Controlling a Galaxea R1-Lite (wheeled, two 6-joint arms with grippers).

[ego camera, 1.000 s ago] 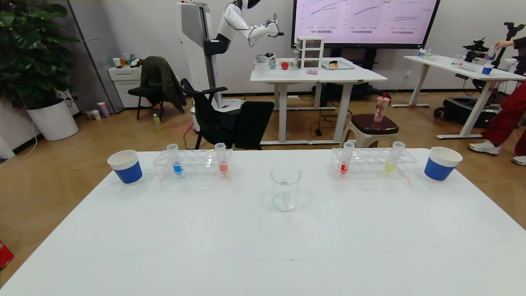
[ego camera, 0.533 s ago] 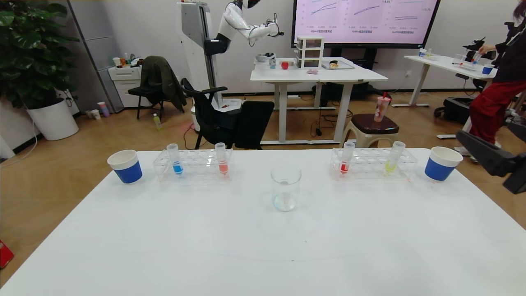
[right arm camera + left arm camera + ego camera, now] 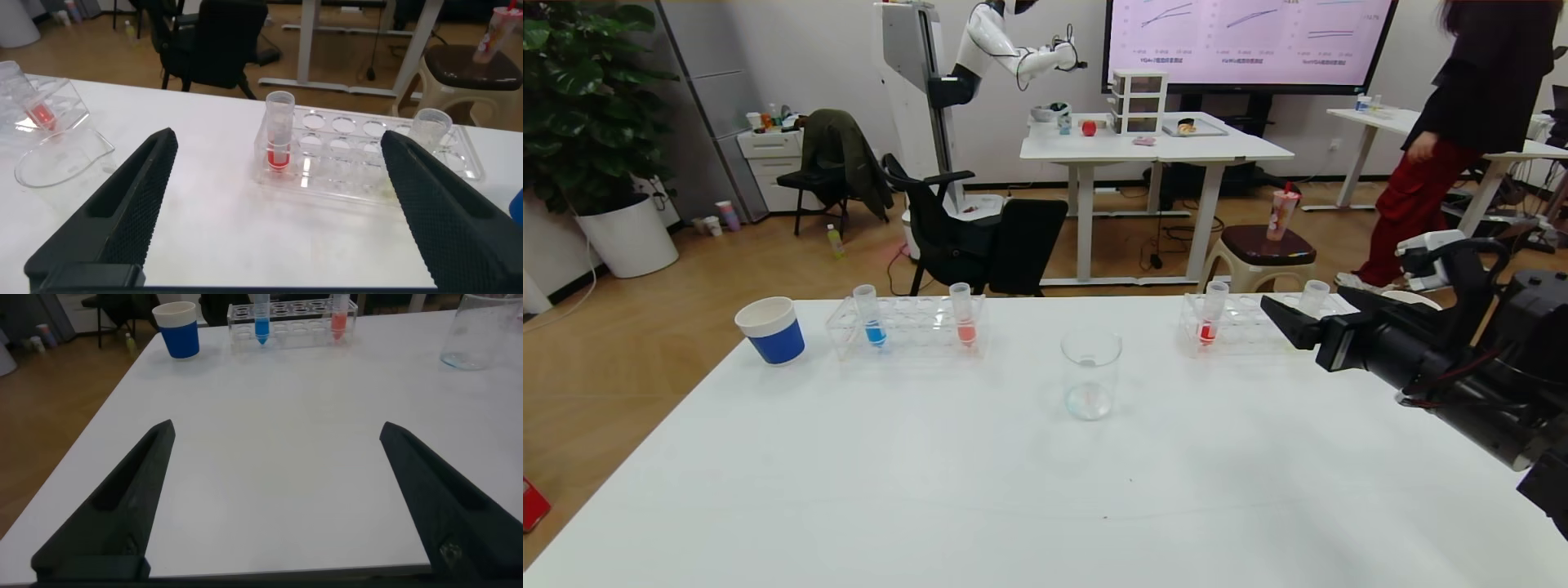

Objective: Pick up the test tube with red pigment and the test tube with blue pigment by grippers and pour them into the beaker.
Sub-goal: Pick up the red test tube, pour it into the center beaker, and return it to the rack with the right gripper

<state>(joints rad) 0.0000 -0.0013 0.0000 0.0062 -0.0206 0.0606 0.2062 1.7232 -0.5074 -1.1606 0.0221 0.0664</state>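
Note:
The red-pigment tube (image 3: 1209, 320) stands at the near-centre end of the right rack (image 3: 1243, 325); it also shows in the right wrist view (image 3: 279, 137). The blue-pigment tube (image 3: 872, 318) stands in the left rack (image 3: 916, 328), far off in the left wrist view (image 3: 261, 318). The empty beaker (image 3: 1089, 374) stands mid-table between the racks (image 3: 484, 333) (image 3: 55, 160). My right gripper (image 3: 1286, 320) is open and empty, just right of the red tube, which sits ahead between its open fingers (image 3: 276, 140). My left gripper (image 3: 276, 426) is open over bare table, out of the head view.
A salmon-orange tube (image 3: 964, 317) shares the left rack. A yellow tube (image 3: 1313, 294) in the right rack is mostly hidden by my right arm. A blue paper cup (image 3: 770, 330) stands far left; another cup's rim (image 3: 1409, 296) shows behind my arm. A person walks behind at right.
My right arm has come in from the right and moved left over the table to the right rack, covering the yellow tube and the right cup. The person behind walked left.

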